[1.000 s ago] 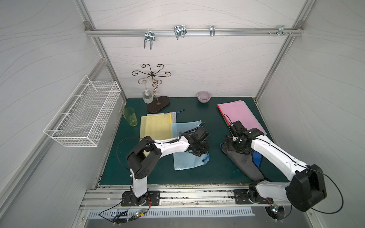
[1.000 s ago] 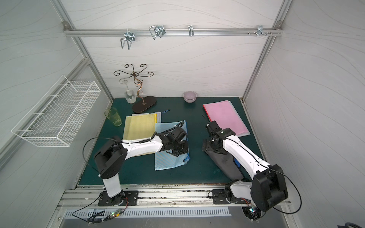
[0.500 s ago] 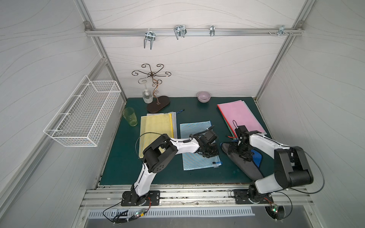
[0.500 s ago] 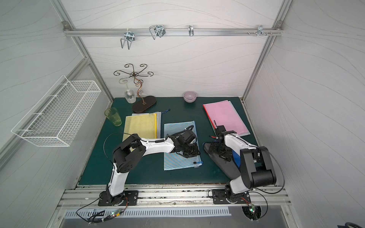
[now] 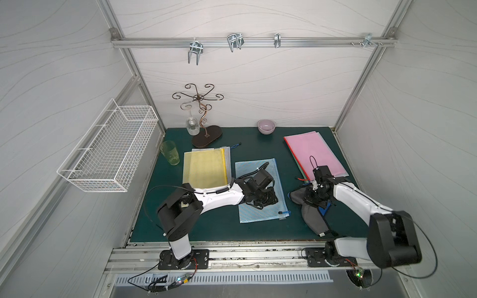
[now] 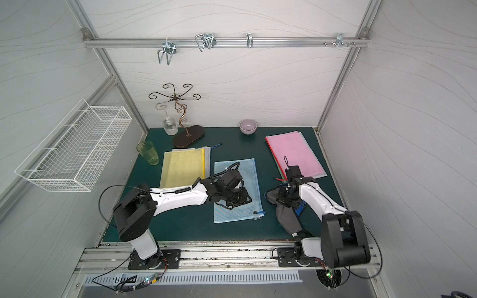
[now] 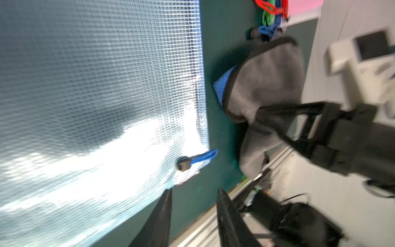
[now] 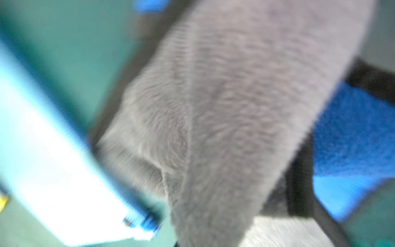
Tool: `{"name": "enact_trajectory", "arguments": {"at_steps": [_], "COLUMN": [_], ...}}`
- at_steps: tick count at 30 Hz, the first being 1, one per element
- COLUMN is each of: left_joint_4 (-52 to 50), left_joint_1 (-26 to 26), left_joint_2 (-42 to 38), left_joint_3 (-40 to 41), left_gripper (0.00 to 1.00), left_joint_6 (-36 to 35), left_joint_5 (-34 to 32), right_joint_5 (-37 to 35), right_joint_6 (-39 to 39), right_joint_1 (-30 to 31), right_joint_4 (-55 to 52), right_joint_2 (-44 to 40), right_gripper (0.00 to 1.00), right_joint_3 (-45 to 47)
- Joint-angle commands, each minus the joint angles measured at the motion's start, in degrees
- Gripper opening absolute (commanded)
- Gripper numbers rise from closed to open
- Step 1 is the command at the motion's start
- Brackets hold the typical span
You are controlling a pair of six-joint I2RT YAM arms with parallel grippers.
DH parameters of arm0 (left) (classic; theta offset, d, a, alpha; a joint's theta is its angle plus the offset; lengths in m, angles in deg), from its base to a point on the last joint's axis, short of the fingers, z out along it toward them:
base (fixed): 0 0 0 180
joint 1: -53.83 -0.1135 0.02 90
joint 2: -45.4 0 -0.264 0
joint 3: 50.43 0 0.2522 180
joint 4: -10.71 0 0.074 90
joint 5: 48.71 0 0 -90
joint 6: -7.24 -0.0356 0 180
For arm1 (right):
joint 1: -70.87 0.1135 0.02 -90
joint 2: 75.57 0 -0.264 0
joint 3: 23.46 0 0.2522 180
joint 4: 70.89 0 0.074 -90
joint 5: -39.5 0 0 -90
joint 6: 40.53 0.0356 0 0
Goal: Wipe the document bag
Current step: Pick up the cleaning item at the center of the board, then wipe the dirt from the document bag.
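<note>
The left arm rises from its base at the lower left of centre in both top views. Its white forearm stretches rightward, low over the green mat (image 5: 206, 227). The left gripper (image 5: 268, 200) sits over the middle of the blue mesh document bag (image 5: 258, 216), which lies flat at the centre of the mat with its long side running up the frame. In the left wrist view the black fingers (image 7: 162, 218) stand apart with bare mat between them and grip nothing. One fingertip is at the bag's edge, near the corner with the blue zipper pull (image 7: 203, 156).

Just right of the bag, and apart from it, lies the grey cloth (image 5: 313, 219), its blue underside partly showing. The right gripper (image 5: 313, 198) is down on the grey cloth's upper end with its jaws closed, pinching the fabric. The right wrist view is blurred and filled with grey pile. The right arm reaches up and leftward from its base at the lower right, elbow raised. A small white tag (image 5: 321, 234) at the cloth's lower end is too small to read.
</note>
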Motion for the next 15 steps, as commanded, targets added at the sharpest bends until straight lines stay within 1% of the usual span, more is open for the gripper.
{"name": "enact_trajectory", "arguments": {"at_steps": [1,2,4,7,8,9,11,13,15], "left_joint_4": [-4.05,-3.55,-2.21,0.55,1.56,2.25,3.41,3.74,3.74], "left_joint_1": [-1.88,-2.50,-3.82,-5.38,-5.87,-6.32,-6.87,-7.46,-7.81], "left_joint_2": [-4.04,-5.03,-5.46,-3.31,-2.34,-1.78,-1.34,-1.53,-1.74], "left_joint_3": [6.38,8.47,11.65,14.32,15.11,15.88,17.33,18.61,19.36], "left_gripper": [0.27,0.24,0.18,0.12,0.07,0.04,0.03,0.01,0.00], "left_joint_6": [2.11,2.80,3.86,4.86,5.32,5.83,7.03,8.09,8.63], "left_joint_5": [-2.31,-2.36,-1.40,1.09,2.06,2.56,2.92,2.59,2.39], "right_joint_5": [1.35,2.50,4.52,4.71,5.76,8.01,11.89,14.69,18.53], "right_joint_6": [-0.79,-0.86,-1.21,-1.36,-1.04,-0.77,0.27,0.50,0.81], "right_joint_1": [7.30,9.39,13.31,20.71,22.47,23.49,25.01,26.84,27.34], "right_joint_4": [-4.72,-4.72,-5.02,-2.97,-1.14,0.63,4.76,8.09,11.26], "right_joint_2": [-6.36,-5.86,-1.93,5.30,7.64,10.10,15.61,22.57,29.35], "right_gripper": [0.00,0.00,0.00,0.00,0.00,0.00,0.00,0.00,0.00], "right_joint_3": [-5.53,-6.98,-10.33,-14.96,-16.06,-16.86,-18.46,-20.99,-23.39]}}
